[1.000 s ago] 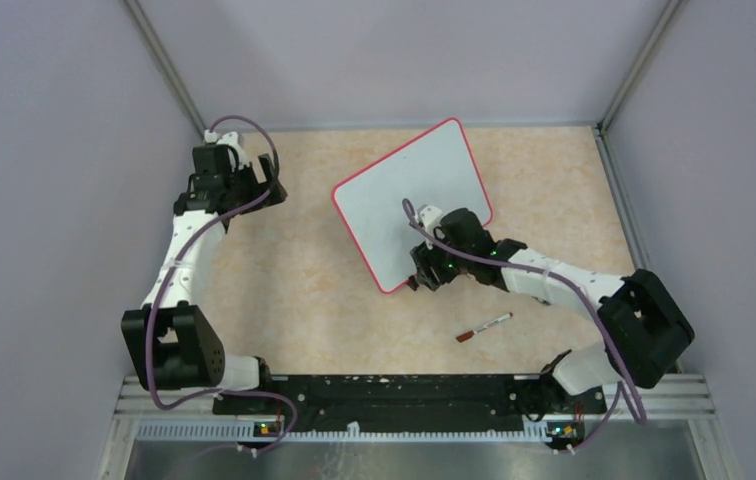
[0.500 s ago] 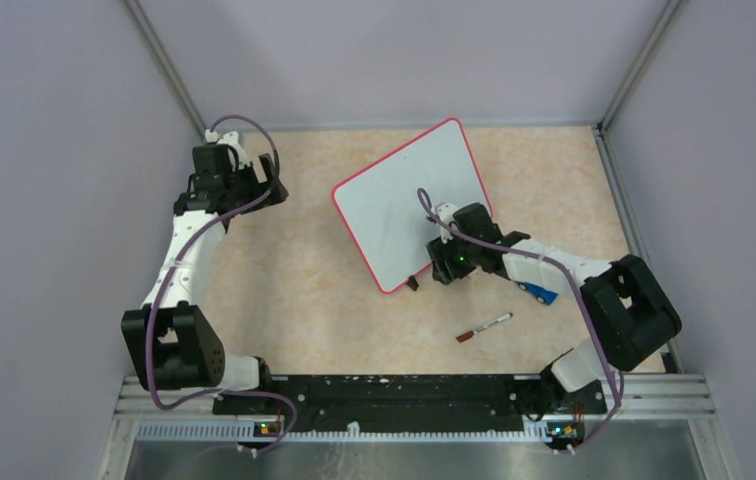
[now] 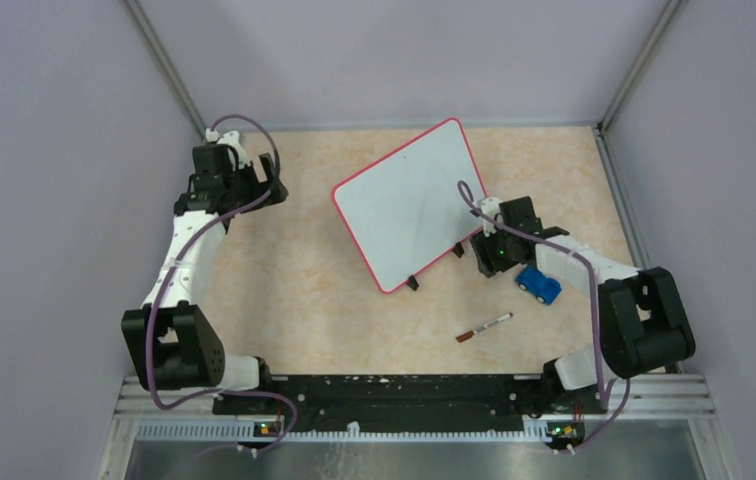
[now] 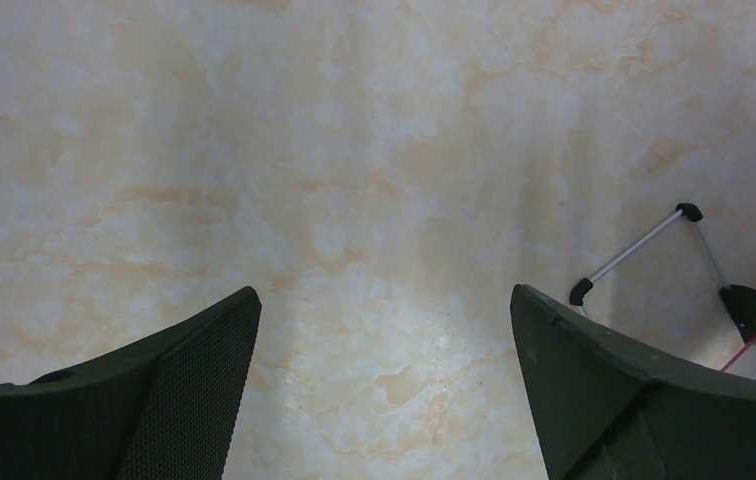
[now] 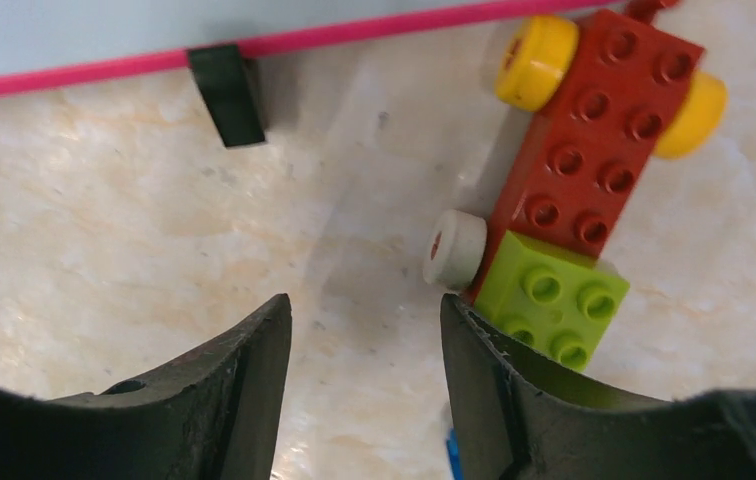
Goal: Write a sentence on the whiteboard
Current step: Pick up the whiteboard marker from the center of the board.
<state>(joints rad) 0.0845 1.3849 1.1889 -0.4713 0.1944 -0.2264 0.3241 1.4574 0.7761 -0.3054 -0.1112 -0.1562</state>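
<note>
Within the last second the right gripper (image 3: pixel 500 258) has swung off the whiteboard (image 3: pixel 406 198) face. It now sits just past the board's right edge, jaws apart with nothing between them, over a red-and-green brick toy (image 5: pixel 579 170). The left gripper (image 4: pixel 384 300) is spread wide, idle, well apart from the whiteboard. The marker (image 3: pixel 484 326) lies loose behind the right gripper, toward its base, unheld. No writing is legible from above, so writing likely hasn't begun.
</note>
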